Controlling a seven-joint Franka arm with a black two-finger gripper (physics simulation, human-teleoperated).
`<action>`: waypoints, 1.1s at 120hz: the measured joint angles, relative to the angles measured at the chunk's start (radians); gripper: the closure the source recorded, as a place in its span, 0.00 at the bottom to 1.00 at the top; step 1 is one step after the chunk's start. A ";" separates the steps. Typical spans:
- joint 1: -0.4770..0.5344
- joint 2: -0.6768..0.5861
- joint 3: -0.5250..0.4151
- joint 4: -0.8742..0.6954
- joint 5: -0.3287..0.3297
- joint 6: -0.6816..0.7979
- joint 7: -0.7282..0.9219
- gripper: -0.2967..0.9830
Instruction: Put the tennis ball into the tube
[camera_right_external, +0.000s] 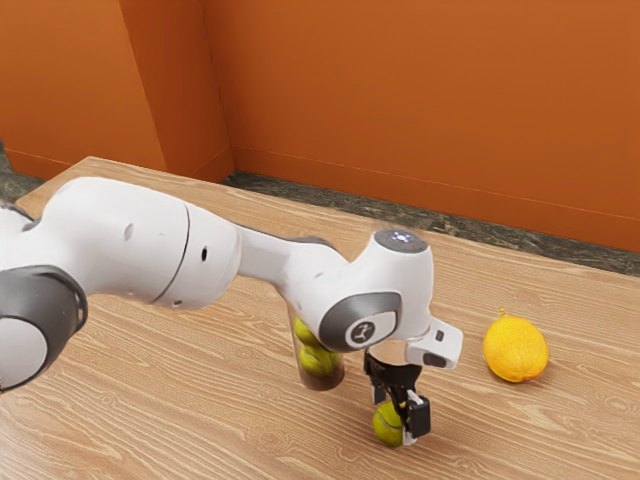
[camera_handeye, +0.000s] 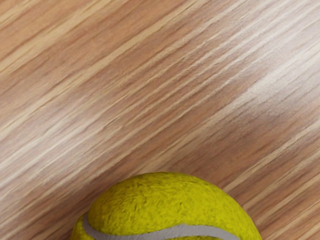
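Observation:
My gripper (camera_right_external: 396, 408) points down at the table, its fingers wide apart around the tennis ball (camera_right_external: 386, 426). One finger stands at the ball's right side in the exterior view, the other behind its upper left; contact on both sides cannot be made out. In the wrist view the ball (camera_handeye: 165, 205), yellow-green with a pale seam, lies at the lower edge. The clear tube (camera_right_external: 320, 380) stands in the exterior view just left of the gripper, with yellow-green balls inside. My arm hides its upper part.
A yellow lemon-like fruit (camera_right_external: 515, 349) lies on the wooden table (camera_right_external: 560, 440), to the gripper's right in the exterior view. Orange walls rise beyond the table's far edge. My arm reaches over the table above the tube.

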 joint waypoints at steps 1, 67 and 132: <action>0.000 0.001 0.000 0.000 0.000 0.000 0.001 0.23; -0.001 0.020 0.000 -0.028 -0.016 0.065 0.041 0.38; -0.001 -0.058 -0.002 -0.021 -0.004 0.043 0.041 0.50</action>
